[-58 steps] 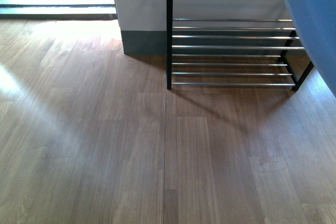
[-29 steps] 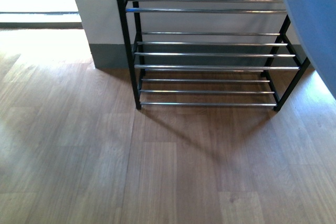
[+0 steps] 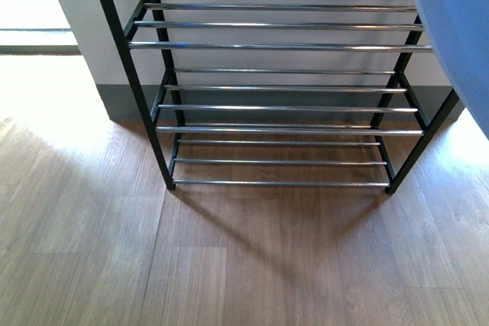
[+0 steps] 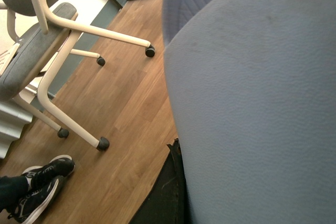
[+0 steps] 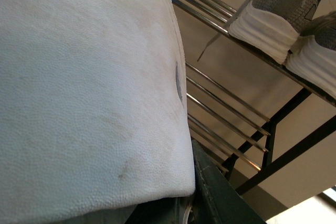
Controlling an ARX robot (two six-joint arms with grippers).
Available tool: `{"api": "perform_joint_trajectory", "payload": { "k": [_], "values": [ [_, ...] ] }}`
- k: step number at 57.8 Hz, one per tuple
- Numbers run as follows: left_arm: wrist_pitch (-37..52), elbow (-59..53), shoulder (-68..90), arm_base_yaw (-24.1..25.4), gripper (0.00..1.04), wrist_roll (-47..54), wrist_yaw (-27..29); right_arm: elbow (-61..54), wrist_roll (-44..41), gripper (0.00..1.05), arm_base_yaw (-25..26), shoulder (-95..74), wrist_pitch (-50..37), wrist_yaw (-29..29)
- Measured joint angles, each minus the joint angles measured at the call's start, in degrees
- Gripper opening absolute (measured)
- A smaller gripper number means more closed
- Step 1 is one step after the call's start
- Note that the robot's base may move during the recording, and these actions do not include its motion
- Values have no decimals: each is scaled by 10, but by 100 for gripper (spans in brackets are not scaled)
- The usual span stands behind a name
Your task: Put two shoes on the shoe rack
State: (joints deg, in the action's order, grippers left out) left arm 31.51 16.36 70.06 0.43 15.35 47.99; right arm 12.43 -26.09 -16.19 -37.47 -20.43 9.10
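Note:
The shoe rack point(image 3: 279, 46), a black frame with chrome bars, stands against the wall straight ahead. Two grey sneakers point(image 5: 281, 6) with white soles rest side by side on one of its upper tiers in the right wrist view; they are out of the front view. My left gripper point(image 4: 184, 182) is shut on a pale blue slide point(image 4: 252, 103) that fills most of the left wrist view, with one dark finger point(image 4: 169, 195) showing at its edge. My right gripper point(image 5: 194, 192) is shut on the other pale blue slide point(image 5: 84, 103), close beside the rack bars point(image 5: 226, 103). That slide also shows blurred at the front view's right edge point(image 3: 458, 28).
Wooden floor point(image 3: 229, 265) lies in front of the rack. A white wall with a grey skirting point(image 3: 130, 104) is behind it. To my left stand a white-legged office chair point(image 4: 63, 24) with a grey seat and a person's feet in black sneakers point(image 4: 39, 182).
The front view has swung toward the rack, which now sits nearer and centred, with both of its sides showing. The blue slide stays at the right edge.

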Motion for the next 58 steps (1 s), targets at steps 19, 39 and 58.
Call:
{"api": "perform_joint_trajectory", "payload": {
  "k": [19,39,58],
  "values": [
    [0,-1,1,0,2,1,1,-1,0,1,0,-1,0,1],
    [0,-1,1,0,2,1,0,-1,0,1,0,0,0,1],
    [0,-1,1,0,2,0,0,-1,0,1,0,0,0,1]
  ]
}}
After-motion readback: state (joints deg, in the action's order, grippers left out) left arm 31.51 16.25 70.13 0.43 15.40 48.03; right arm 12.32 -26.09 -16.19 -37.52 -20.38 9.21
